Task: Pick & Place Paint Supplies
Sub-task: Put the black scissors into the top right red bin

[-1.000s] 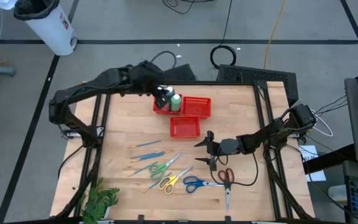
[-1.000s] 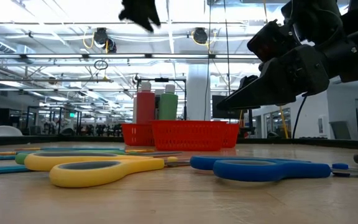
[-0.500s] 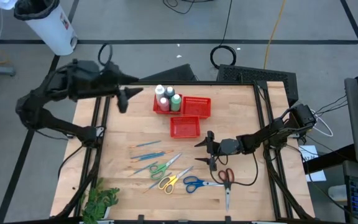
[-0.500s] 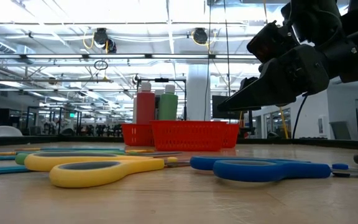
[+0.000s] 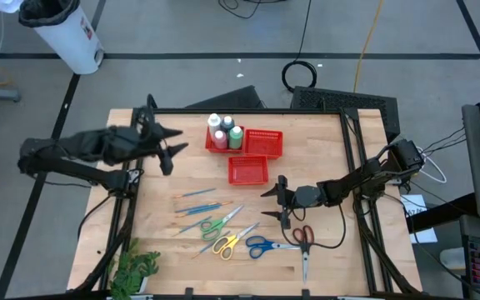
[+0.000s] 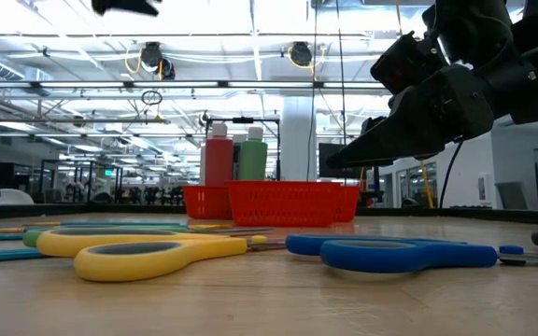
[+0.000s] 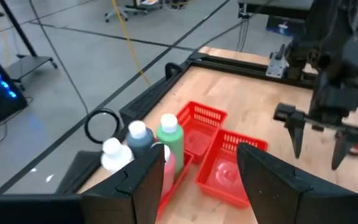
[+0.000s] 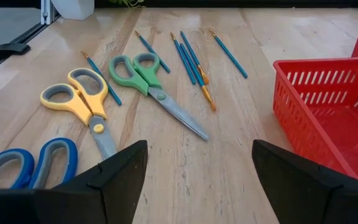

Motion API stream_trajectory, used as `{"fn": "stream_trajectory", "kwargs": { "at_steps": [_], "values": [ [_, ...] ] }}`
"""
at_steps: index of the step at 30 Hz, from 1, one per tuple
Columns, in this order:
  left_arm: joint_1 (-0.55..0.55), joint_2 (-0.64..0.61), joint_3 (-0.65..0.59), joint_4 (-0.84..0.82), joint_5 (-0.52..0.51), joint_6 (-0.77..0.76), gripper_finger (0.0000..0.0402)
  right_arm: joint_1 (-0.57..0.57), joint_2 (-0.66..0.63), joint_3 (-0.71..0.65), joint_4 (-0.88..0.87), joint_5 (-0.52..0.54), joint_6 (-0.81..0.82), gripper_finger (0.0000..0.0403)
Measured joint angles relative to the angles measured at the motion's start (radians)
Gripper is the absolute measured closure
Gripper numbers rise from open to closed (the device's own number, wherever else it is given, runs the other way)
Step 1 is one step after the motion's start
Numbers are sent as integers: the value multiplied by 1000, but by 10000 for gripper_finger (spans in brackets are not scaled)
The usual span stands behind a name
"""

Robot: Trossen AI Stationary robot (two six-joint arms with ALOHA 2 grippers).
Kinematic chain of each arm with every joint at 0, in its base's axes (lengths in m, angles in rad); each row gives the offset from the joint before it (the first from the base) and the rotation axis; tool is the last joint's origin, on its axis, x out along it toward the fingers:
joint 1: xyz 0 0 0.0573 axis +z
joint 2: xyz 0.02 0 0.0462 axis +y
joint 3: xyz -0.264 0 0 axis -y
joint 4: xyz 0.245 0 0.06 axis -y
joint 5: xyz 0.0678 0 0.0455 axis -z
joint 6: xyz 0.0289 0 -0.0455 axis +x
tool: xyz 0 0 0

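I take the empty red mesh basket (image 5: 248, 170) in the middle of the light wooden table (image 5: 323, 142) as my marker and work outward from the front edge.

Nearest the front, well short of that basket, four pairs of scissors lie flat: the red-handled pair (image 5: 303, 237), the blue-handled pair (image 5: 259, 245), the yellow-handled pair (image 5: 224, 244) and the green-handled pair (image 5: 212, 224). Just beyond them, between the scissors and the basket, the thin blue and orange brushes (image 5: 199, 201) lie scattered. None of these has been picked up, as far as I can see.

My right gripper (image 5: 283, 201) hovers just in front and to the right of the basket, fingers wide apart and empty, pointed toward the scissors and brushes.

Behind the empty basket, the left one of two farther red mesh baskets (image 5: 262, 142) holds the white-capped bottles: green (image 5: 235, 137), pink (image 5: 220, 137), grey-blue (image 5: 227, 123) and white (image 5: 214, 122), all upright.

My left gripper (image 5: 167, 147) hangs well to the left of the bottles, fingers apart and carrying nothing.

I judge the bottles done and the brushes and scissors all left; roughly a third through.
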Motion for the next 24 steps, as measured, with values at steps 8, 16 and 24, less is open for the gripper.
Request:
{"fn": "stream_trajectory", "kwargs": {
  "at_steps": [8,16,24],
  "values": [
    [-45,-176,-380,274,6,45,192,0,-1,0,-13,-22,4,122],
    [-50,-411,-635,438,32,97,192,47,-207,25,-404,-60,112,122],
    [-51,-614,-768,471,232,161,192,290,-407,193,-1166,139,547,122]
  ]
}}
